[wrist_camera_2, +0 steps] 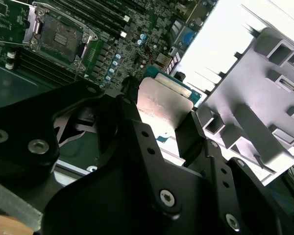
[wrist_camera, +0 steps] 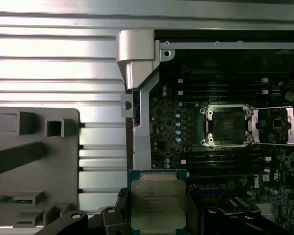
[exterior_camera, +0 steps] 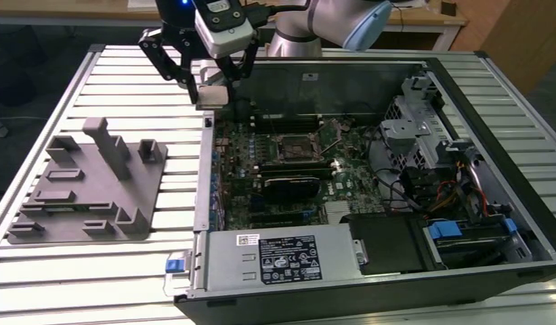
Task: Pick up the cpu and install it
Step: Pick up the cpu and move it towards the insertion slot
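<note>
The cpu [exterior_camera: 213, 94], a flat square chip with a silvery top plate, hangs in the air over the back left corner of the open computer case [exterior_camera: 458, 88]. My gripper [exterior_camera: 212, 96] is shut on it, a black finger on each side. In the second wrist view the cpu [wrist_camera_2: 164, 104] sits between the fingers [wrist_camera_2: 129, 113]. In the first wrist view the cpu [wrist_camera: 158, 204] shows its plate face at the gripper [wrist_camera: 158, 218]. The motherboard socket [exterior_camera: 294, 149] [wrist_camera: 228, 126] [wrist_camera_2: 59, 34] lies open and empty, to the exterior view's right of the chip and lower.
A grey fixture plate [exterior_camera: 83, 193] [wrist_camera: 36, 164] [wrist_camera_2: 267, 93] with raised blocks lies on the slatted metal table [exterior_camera: 97, 271], outside the case on the exterior view's left. The case wall [exterior_camera: 204, 176] stands between the two. A power supply [exterior_camera: 278, 258] and cables [exterior_camera: 440, 193] fill the near and right parts of the case.
</note>
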Robot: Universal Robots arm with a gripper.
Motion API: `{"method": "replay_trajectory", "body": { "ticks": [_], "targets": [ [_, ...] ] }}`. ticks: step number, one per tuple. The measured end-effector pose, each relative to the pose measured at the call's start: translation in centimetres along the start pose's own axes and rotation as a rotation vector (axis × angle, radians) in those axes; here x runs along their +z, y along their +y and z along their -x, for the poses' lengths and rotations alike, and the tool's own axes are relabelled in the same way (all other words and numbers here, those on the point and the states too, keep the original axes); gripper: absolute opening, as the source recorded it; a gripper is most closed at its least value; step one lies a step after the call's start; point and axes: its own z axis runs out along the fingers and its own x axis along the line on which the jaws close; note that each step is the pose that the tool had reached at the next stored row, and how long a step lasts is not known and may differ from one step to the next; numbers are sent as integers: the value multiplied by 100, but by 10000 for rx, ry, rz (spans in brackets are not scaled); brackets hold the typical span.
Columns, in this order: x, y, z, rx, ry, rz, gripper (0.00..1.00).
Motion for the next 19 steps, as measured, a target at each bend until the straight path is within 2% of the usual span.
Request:
{"method": "replay_trajectory", "body": {
  "ticks": [19],
  "targets": [
    [6, 5, 124, 0, 0, 0, 55]
  ]
}}
